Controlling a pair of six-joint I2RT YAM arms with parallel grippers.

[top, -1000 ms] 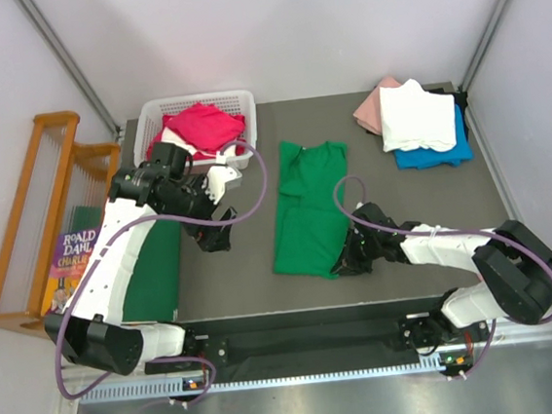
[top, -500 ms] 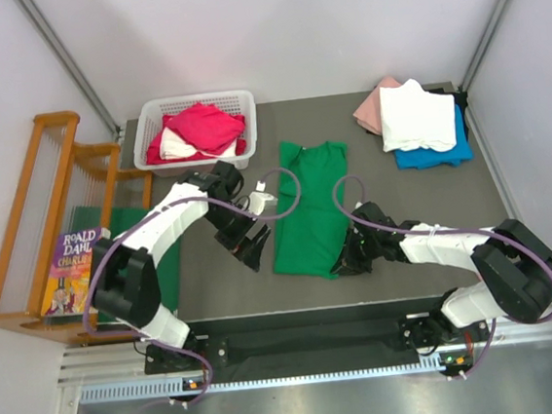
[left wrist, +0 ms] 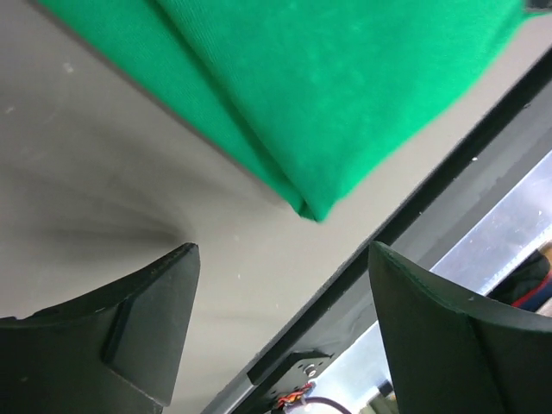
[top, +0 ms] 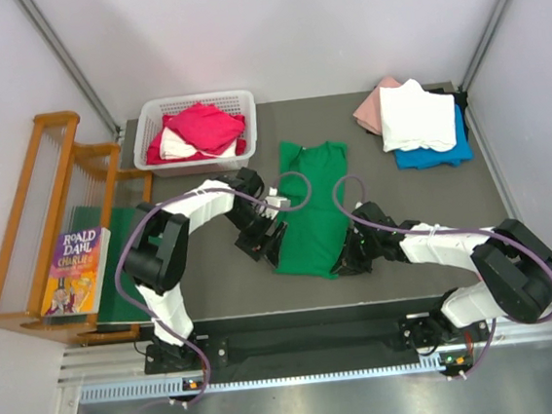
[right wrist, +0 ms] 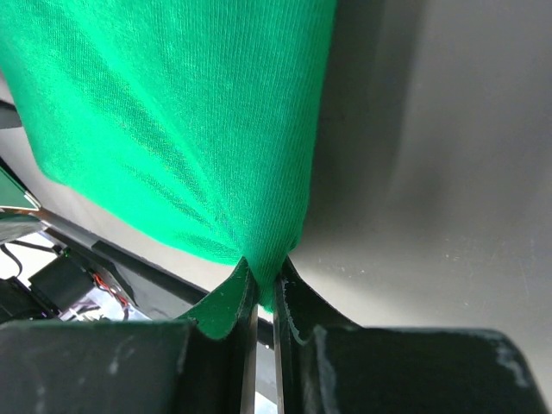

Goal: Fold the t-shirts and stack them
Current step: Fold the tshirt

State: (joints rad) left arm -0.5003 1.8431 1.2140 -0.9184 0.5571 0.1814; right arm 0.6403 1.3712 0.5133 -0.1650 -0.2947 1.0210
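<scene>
Fine-ribbed matt knit cloth shows in the green t-shirt (right wrist: 164, 121) at the tips of the right tool (right wrist: 265, 289), whose black fingers (right wrist: 220, 306) look to us like dull moulded plastic. Under the left tool (left wrist: 280, 259) the bench (left wrist: 95, 190) is smooth, matt grey. Beyond that tool we see a white plastic lattice basket (top: 147, 141), and to its left a varnished wooden rack (top: 23, 217) and a book (top: 75, 267) with a glossy paper cover.

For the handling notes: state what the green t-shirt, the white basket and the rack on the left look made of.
The green t-shirt: soft knit fabric, likely cotton jersey, matte; fine knit lines and folds show up close.
The white basket: apparently moulded plastic, with lattice walls and a smooth rim.
The rack: wood, probably varnished; orange-brown with thin rods.
</scene>
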